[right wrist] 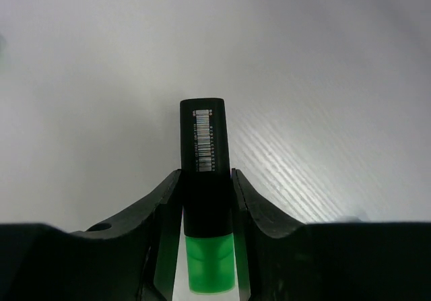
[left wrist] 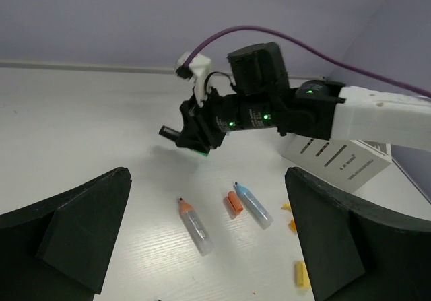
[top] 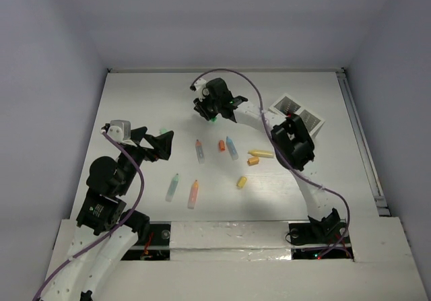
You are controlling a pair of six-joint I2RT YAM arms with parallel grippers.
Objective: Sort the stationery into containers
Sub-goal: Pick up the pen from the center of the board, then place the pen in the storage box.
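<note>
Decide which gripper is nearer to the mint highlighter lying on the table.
Left. The left gripper is just beyond the mint highlighter, jaws open. The right gripper is farther back, toward the far wall, holding a black-and-green marker.

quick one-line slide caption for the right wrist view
Right gripper clamped on a black-and-green marker, its black end pointing out over the white table.

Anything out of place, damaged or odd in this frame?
Nothing looks damaged or spilled. Pens lie scattered on the table, outside the white box; an orange cap lies loose among them. The right claw grips a black-and-green marker.
</note>
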